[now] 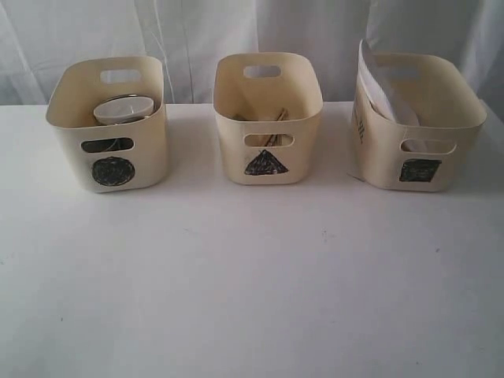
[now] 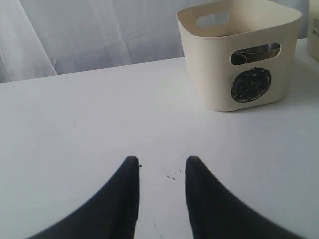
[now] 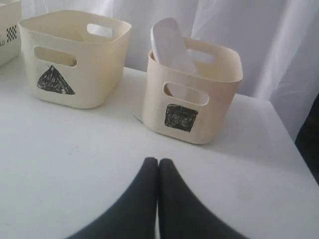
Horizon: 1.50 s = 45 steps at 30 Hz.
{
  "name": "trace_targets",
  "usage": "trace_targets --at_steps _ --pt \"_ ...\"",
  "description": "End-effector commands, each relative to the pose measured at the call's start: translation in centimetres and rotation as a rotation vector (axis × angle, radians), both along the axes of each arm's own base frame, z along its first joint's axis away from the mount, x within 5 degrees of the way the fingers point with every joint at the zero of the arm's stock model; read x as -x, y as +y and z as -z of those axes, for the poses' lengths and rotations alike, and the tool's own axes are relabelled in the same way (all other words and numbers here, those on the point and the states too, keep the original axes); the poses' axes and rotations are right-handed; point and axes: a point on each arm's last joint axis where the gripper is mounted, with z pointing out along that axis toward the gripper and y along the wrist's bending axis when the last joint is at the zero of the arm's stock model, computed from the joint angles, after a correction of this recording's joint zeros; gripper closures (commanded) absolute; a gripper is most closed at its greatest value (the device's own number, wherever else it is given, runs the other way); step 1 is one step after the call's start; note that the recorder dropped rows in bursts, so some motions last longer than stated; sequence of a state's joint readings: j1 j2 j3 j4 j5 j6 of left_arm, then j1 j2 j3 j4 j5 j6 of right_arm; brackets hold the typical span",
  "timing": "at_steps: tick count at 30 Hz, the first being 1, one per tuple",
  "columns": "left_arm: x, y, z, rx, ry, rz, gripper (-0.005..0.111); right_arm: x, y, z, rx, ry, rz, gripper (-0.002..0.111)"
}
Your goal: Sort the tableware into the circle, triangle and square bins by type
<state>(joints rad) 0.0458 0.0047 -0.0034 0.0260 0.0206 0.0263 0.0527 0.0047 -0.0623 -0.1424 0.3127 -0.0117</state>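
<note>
On table (image 1: 252,276), 3 total: circle bin (image 1: 75,161) holds 1 white bowl and 1 metal-rimmed bowl; triangle bin (image 1: 303,157), probably chopsticks (image 1: 272,118); square bin (image 1: 378,169), 1 tilted white plate (image 1: 378,87). Left gripper (image 2: 162,164) jaws apart, empty; right gripper (image 3: 158,162) together.

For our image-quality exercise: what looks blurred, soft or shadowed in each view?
Exterior view: soft, grainy, only a faint shadow under the triangle bin; left wrist view: left gripper blurred, circle bin sharper; right wrist view: right gripper blurred, square bin clearer.
</note>
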Motion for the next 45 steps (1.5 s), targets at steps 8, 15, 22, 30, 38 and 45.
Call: trace_targets --at_steps 8,15,22,30,38,45 --pt "0.02 0.00 0.09 0.004 -0.001 -0.002 0.069 -0.16 0.17 2.10 0.003 0.061 -0.017 0.108" --pt "0.02 0.00 0.09 0.004 -0.001 -0.002 0.069 -0.16 0.18 2.12 0.052 0.063 -0.028 0.108" --pt "0.02 0.00 0.09 0.004 -0.001 -0.002 0.069 -0.16 0.18 2.12 0.053 0.063 -0.028 0.108" --pt "0.02 0.00 0.09 0.004 -0.001 -0.002 0.069 -0.16 0.18 2.12 0.053 0.063 -0.028 0.108" --pt "0.02 0.00 0.09 0.004 -0.001 -0.002 0.069 -0.16 0.18 2.12 0.053 0.063 -0.028 0.108" --pt "0.02 0.00 0.09 0.004 -0.001 -0.002 0.069 -0.16 0.18 2.12 0.053 0.063 -0.028 0.108"
